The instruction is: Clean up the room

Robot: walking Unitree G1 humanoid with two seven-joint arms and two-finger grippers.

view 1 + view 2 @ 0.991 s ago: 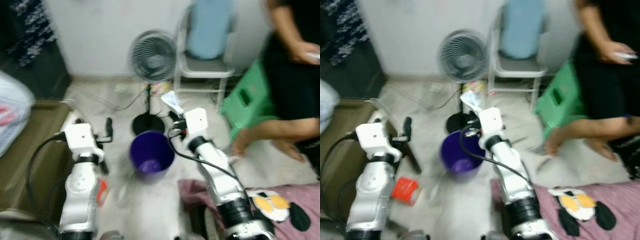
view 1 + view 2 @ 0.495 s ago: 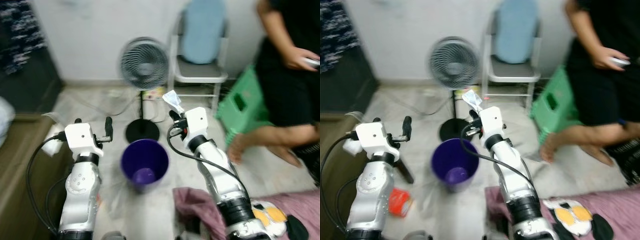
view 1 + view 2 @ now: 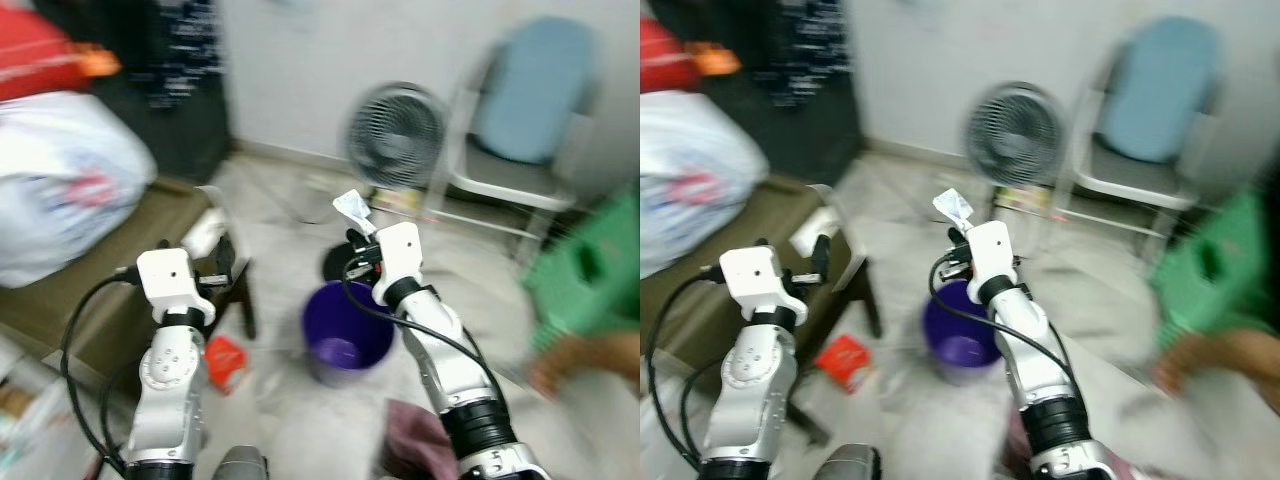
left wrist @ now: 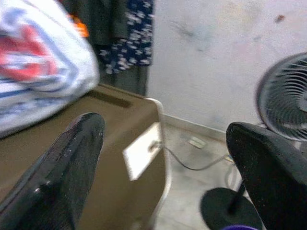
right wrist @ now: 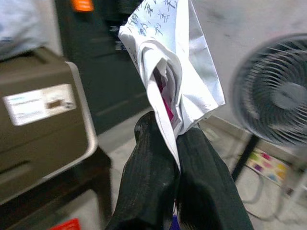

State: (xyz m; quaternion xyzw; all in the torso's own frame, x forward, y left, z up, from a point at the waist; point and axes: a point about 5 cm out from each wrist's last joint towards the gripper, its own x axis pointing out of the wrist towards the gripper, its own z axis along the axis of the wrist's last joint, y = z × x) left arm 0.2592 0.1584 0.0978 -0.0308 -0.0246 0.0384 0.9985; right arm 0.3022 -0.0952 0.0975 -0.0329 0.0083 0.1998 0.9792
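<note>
Paper scrap (image 5: pixel 170 62), crumpled and folded, is pinched at its lower edge between the clenched fingers of the right gripper (image 5: pixel 173 139), held above and just behind the purple bin (image 3: pixel 348 330). Judged light, soft and easily crushed; it should fall freely once let go, though it may drift. The present hold low on the fold looks adequate. Left gripper (image 4: pixel 163 163) is spread wide, holding nothing, near the brown cabinet (image 4: pixel 96 143).
</note>
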